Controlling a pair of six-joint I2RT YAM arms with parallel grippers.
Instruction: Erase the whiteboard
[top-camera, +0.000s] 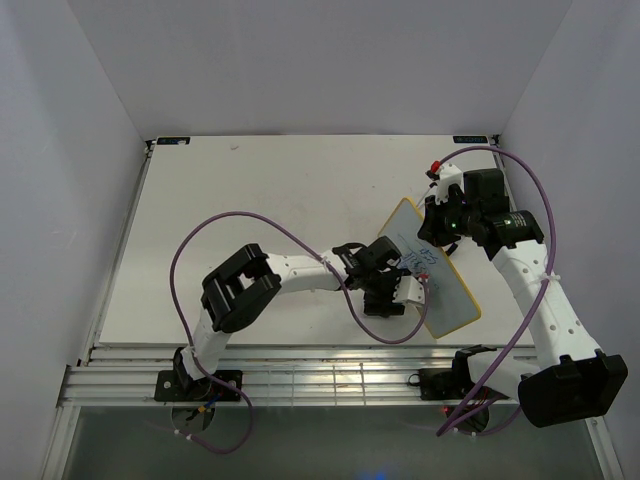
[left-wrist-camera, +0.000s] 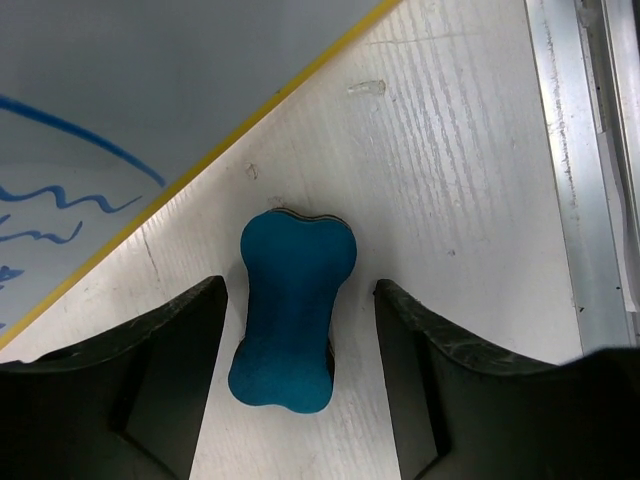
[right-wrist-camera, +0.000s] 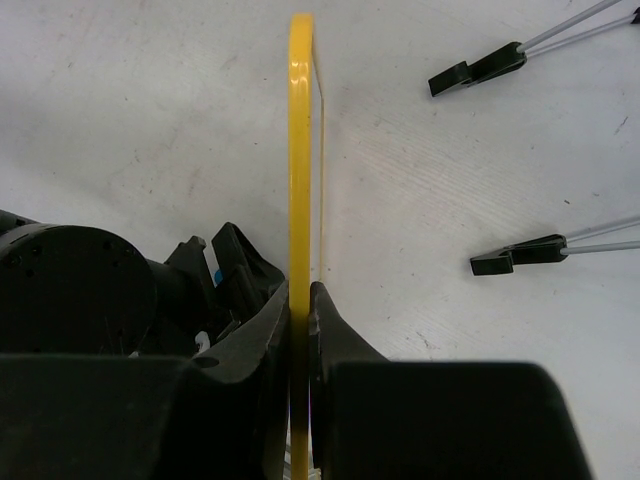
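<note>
Over toward the right edge of the tabletop (top-camera: 250, 200), got the whiteboard (top-camera: 452, 296) with blue scribbles (left-wrist-camera: 60, 195) on its face, pinched tight by its yellow frame (right-wrist-camera: 300, 150) in the right gripper (right-wrist-camera: 300, 305). Just beside that frame, on the side facing the left edge, spotted a blue eraser (left-wrist-camera: 290, 315) lying flat, with the left gripper (left-wrist-camera: 300, 295) spread open either side, not touching it.
</note>
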